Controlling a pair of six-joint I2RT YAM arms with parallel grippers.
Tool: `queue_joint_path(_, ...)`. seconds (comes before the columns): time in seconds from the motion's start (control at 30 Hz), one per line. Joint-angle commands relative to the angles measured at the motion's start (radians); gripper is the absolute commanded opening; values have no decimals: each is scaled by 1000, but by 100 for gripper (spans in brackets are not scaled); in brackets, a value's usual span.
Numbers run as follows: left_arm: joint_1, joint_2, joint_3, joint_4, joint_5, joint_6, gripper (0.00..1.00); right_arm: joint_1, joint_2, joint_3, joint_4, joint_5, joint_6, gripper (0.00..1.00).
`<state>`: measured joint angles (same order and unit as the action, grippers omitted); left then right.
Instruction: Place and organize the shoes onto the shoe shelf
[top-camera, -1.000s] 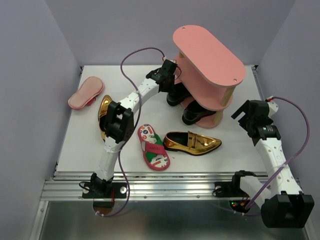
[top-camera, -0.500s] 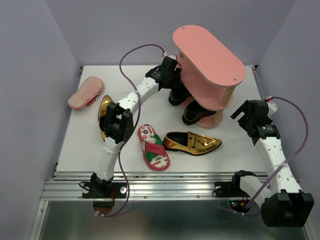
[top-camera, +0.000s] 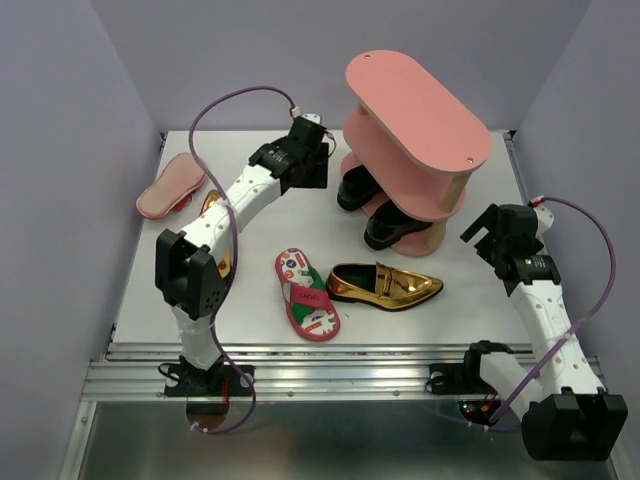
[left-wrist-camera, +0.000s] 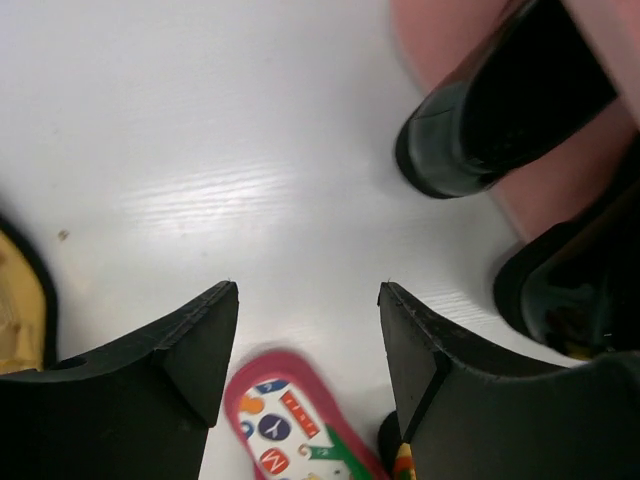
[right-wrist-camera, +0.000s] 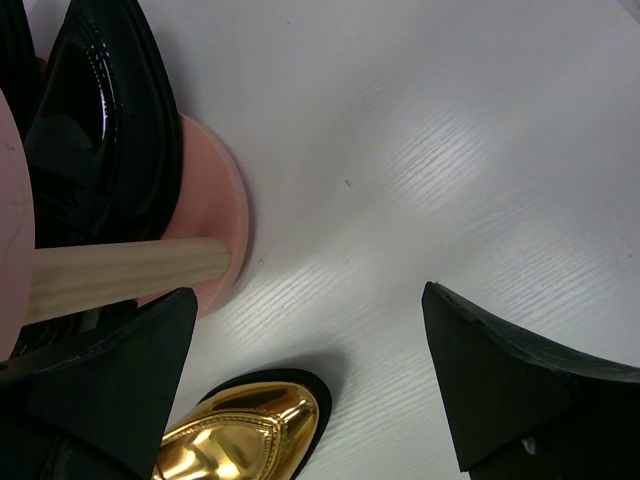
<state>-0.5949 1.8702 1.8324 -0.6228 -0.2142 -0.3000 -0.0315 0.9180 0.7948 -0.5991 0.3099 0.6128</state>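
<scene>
The salmon-pink shoe shelf (top-camera: 415, 110) stands at the back right. Two glossy black loafers (top-camera: 355, 188) (top-camera: 395, 228) rest on its bottom board. A gold loafer (top-camera: 385, 285) and a printed flip-flop (top-camera: 307, 293) lie side by side in front. Another flip-flop (top-camera: 172, 186) lies sole up at the far left. My left gripper (top-camera: 318, 170) (left-wrist-camera: 308, 290) is open and empty, just left of the rear black loafer (left-wrist-camera: 500, 120). My right gripper (top-camera: 490, 235) (right-wrist-camera: 309, 291) is open and empty, over bare table right of the shelf.
A second gold loafer (top-camera: 212, 205) is mostly hidden behind my left arm. A wooden post (right-wrist-camera: 120, 275) and the bottom board's rim (right-wrist-camera: 215, 210) lie left of my right gripper. Purple walls enclose the table on three sides.
My left gripper has opened, moved away from the rear black loafer on the bottom board, and drawn back to the left; its elbow swung left. The right arm has barely moved.
</scene>
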Motion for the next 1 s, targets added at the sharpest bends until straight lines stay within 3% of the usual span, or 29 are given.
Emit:
queue_joint_path(0.0,64,-109,-131,-81,-122,2,69,-2,-53,-35,24,-26,-15,100)
queue_joint_path(0.13,211,-241,-249,-68,-137,-25,69,-2,-76,-52,28,-44,-16,100)
queue_joint_path(0.33,385,-275,-283,-51,-151,-59,69,-2,-61,-48,33,-71,-30,100)
queue_joint_path(0.5,405,-236,-283,-150,-264,-105,68,-2,-64,-45,33,-91,-35,100)
queue_joint_path(0.83,394,-370,-597,-66,-174,-129,65,-2,-47,-46,33,-85,-33,100)
queue_joint_path(0.97,383,-381,-673,-25,-133,-145,58,-2,-44,-57,47,-83,-31,100)
